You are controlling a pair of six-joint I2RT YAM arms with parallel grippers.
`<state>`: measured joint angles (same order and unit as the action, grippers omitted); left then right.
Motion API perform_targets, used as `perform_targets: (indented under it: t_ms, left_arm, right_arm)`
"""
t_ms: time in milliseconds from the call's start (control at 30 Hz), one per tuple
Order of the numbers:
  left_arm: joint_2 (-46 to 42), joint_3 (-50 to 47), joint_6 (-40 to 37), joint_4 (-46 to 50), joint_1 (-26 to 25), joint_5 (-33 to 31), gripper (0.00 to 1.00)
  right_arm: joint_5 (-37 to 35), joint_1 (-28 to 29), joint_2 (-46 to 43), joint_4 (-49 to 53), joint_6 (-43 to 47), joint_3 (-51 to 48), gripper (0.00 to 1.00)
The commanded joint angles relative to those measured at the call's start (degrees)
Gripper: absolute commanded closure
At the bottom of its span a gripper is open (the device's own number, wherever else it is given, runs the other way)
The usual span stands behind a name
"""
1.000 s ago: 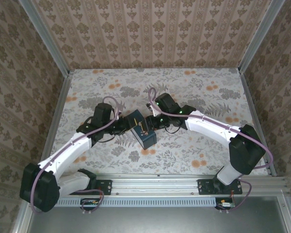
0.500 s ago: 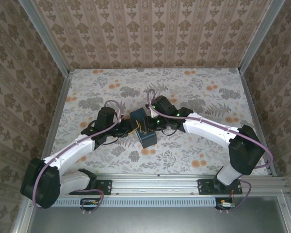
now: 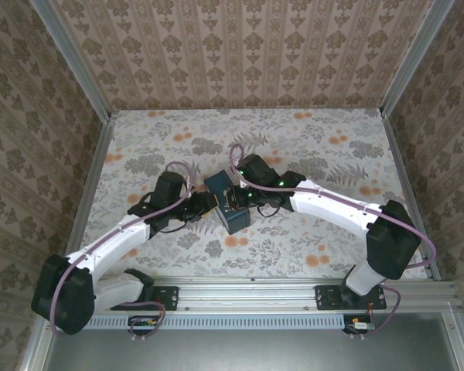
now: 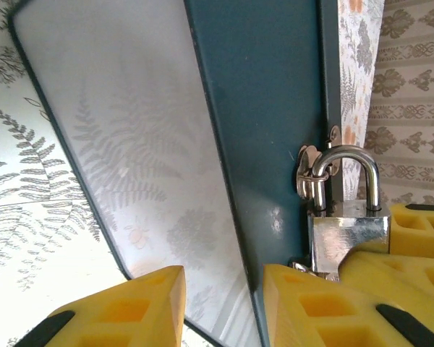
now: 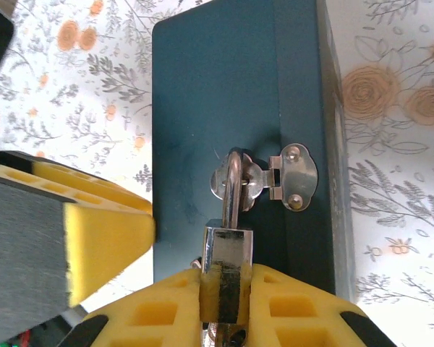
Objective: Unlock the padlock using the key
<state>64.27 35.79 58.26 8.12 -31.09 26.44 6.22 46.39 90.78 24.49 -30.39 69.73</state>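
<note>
Yellow fingers [image 5: 159, 311] of the right gripper [image 5: 226, 282] are closed on the body of the padlock [image 5: 228, 249], whose silvery loop is still down and threaded through the hasp [image 5: 293, 177] on the blue tin [image 5: 202, 94]. The left gripper [image 4: 224, 289] has its fingers part-way apart astride an edge of that tin; whether they squeeze it I cannot tell. A scrap of metal [image 5: 224, 334] under the lock body may be the key, too hidden to say. The lock looks held ready but not open: turning the key and freeing the loop remain
</note>
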Motion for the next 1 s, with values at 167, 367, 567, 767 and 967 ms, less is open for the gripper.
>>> perform_targets:
  t_ms: [167,367,567,767,967]
  left_arm:
    - [-1.40,5.50,-4.48,5.98,1.76,-1.56,0.66]
    - [0.30,11.23,-9.48,8.61,4.39,-1.84,0.65]
    - [8.97,17.38,-19.49,8.23,2.57,4.46,0.65]
    - [11.65,17.72,-23.37,6.15,3.41,9.66,0.72]
    - [13.14,22.86,-33.68,13.92,-0.07,6.56,0.69]
  right_arm:
    - [-9.08,2.08,-0.54,8.64,16.28,3.64,0.81]
    - [-9.49,1.32,-1.07,11.88,24.02,5.19,0.79]
    - [-3.88,-2.12,-3.61,6.90,28.83,1.56,0.79]
    - [2.50,-5.06,-6.89,-1.88,36.75,-4.79,0.78]
    - [6.55,-6.80,-8.54,-5.18,41.72,-7.06,0.77]
